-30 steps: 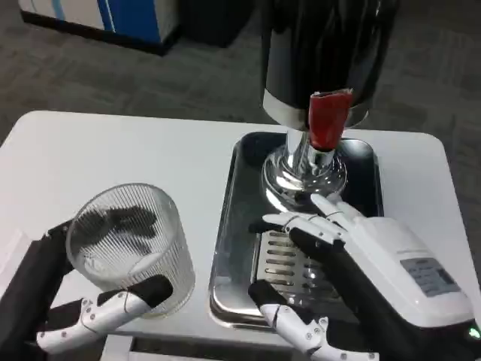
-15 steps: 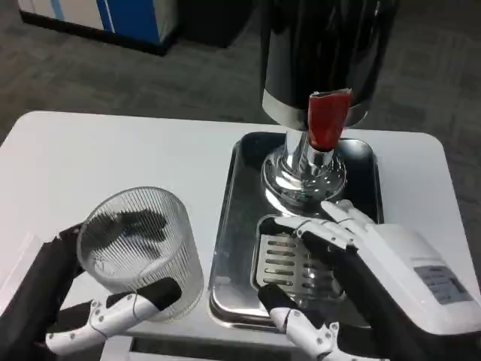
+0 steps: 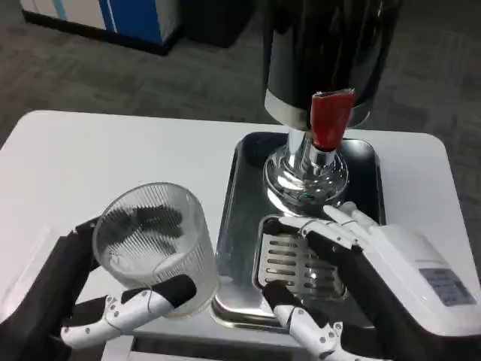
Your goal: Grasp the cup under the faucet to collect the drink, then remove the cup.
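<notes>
Lower left of frame: the left hand clasps the ribbed cup — apparently ready to carry it rightward under the red faucet. The right hand hangs unclenched, holding nothing, over the tray.

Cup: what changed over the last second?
The left hand holding the ribbed clear cup carried it rightward, toward the steel tray. The right hand drew back slightly toward the robot over the drain grate. Dispenser, its red tap and the tray stayed put.
</notes>
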